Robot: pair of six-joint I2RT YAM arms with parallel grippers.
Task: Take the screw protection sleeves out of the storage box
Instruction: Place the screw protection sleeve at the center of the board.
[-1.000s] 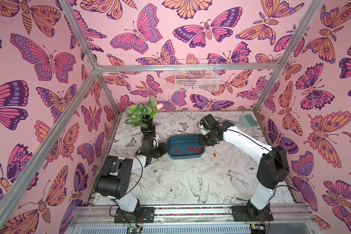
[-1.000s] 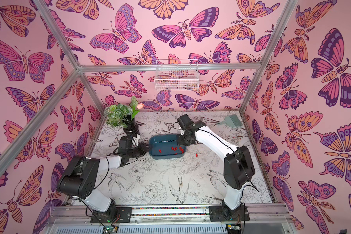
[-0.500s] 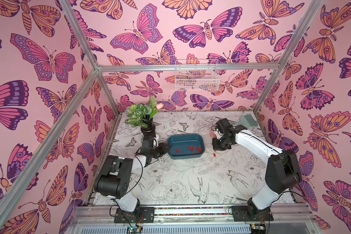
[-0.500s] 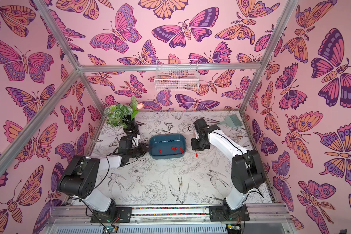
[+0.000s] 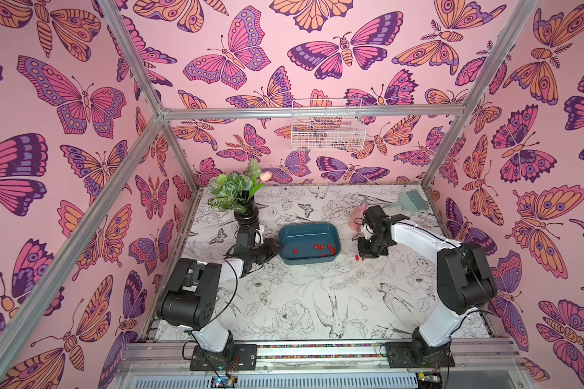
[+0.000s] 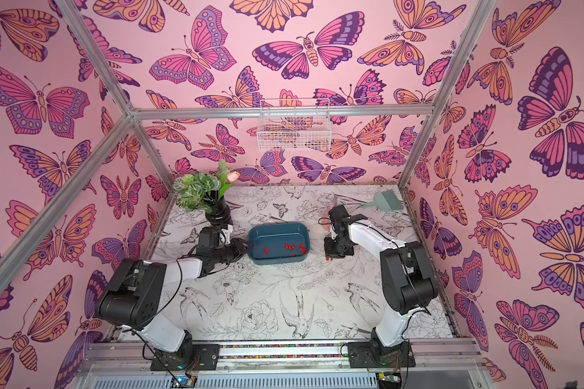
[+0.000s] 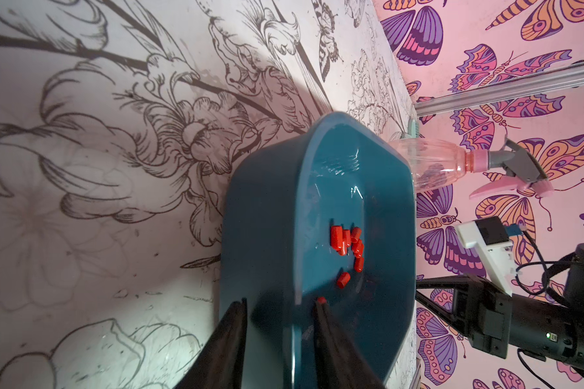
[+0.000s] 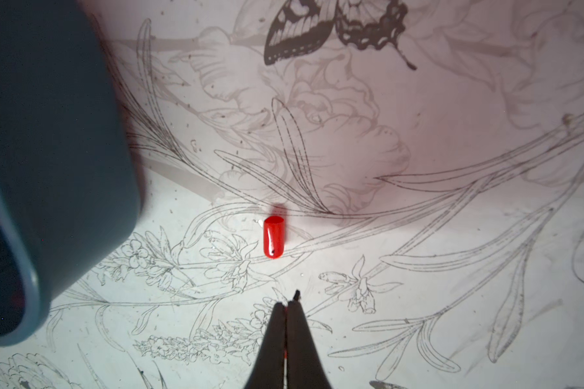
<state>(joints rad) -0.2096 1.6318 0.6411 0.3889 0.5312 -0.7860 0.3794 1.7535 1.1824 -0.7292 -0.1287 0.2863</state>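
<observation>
- Walls (image 5: 64, 101): matte pink print of large purple-and-orange butterflies, framed by aluminium rails. A white wire basket (image 5: 327, 129) hangs on the back rail.
- Surface (image 5: 300, 296): a white sheet with black ink drawings of flowers and birds, speckled with grey scuffs.
- Right arm: white shell with black joints. A second ago it reached over the box's right end. Now it stands right of the box, with the right pincer (image 5: 363, 256) (image 8: 287, 303) pointing down at the surface. Its black tapered fingers are pressed together. A thin red sliver shows in their seam, and I cannot tell what it is.
- Left arm: unchanged. The left pincer (image 5: 273, 248) (image 7: 280, 303) clamps the box's left end wall, one finger outside and one inside.
- Storage box (image 5: 304, 260) (image 7: 260, 219) (image 8: 58, 134): glossy teal plastic, shallow, with rounded corners, sitting mid-surface.
- Spray bottle (image 5: 358, 215) (image 7: 439, 161): clear pinkish plastic with a grey spray head, behind the right pincer.
- Screw protection sleeves (image 5: 322, 247) (image 7: 346, 242): glossy red stubby cylinders clustered in the box's right half, with one apart toward the left.
- Loose sleeve (image 5: 357, 258) (image 8: 273, 237): lies on its side on the surface just right of the box, near the right pincer's tips.
</observation>
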